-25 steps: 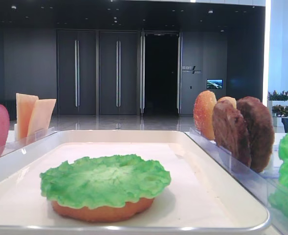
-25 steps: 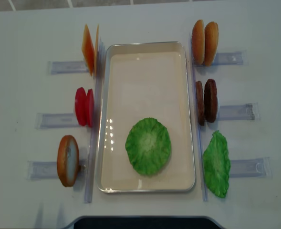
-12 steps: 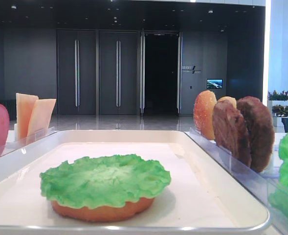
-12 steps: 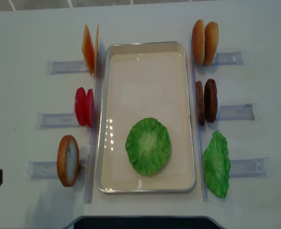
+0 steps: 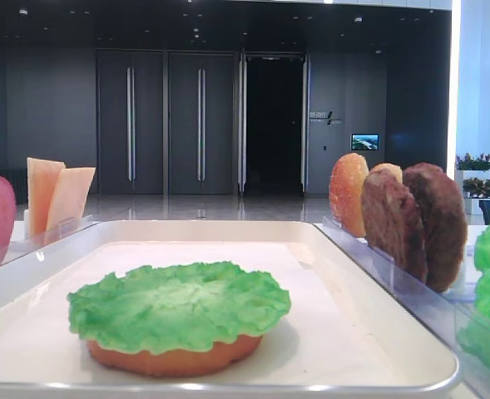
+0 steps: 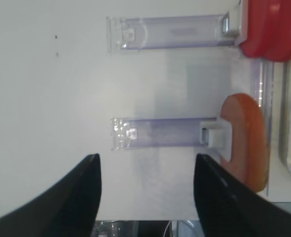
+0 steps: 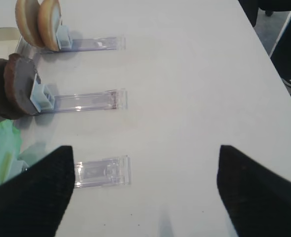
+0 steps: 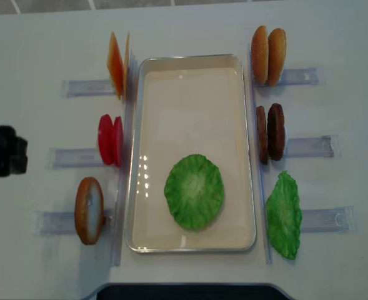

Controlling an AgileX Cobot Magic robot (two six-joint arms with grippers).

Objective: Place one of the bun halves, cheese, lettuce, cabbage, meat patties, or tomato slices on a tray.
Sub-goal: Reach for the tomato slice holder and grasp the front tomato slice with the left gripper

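The white counter (image 8: pixel 40 44) carries everything. At its middle lies the white rectangular tray (image 8: pixel 190 61), and toward the near end of the tray a bright green ruffled lettuce leaf (image 8: pixel 194 190) rests flat on top of a flat orange-brown bun base (image 5: pixel 175 361), whose edge shows under the leaf in the low front view.

Clear plastic racks (image 8: pixel 84 87) line both long sides of the tray. On the left, two peach-orange cheese slices (image 8: pixel 117 64) stand on edge at the far end, two red tomato slices (image 8: pixel 110 139) in the middle, and one bun half (image 8: pixel 89 210) at the near end. On the right stand two more bun halves (image 8: pixel 268 55), then two dark brown meat patties (image 8: pixel 270 133), then a second lettuce leaf (image 8: pixel 283 215).

The left pincer (image 6: pixel 145 192) hovers above the counter left of the tomato slices, its dark fingers (image 6: pixel 78 197) spread wide with nothing between them. The right pincer (image 7: pixel 145 187) also stands wide apart and empty, over bare counter beside the rack that holds the second lettuce leaf.
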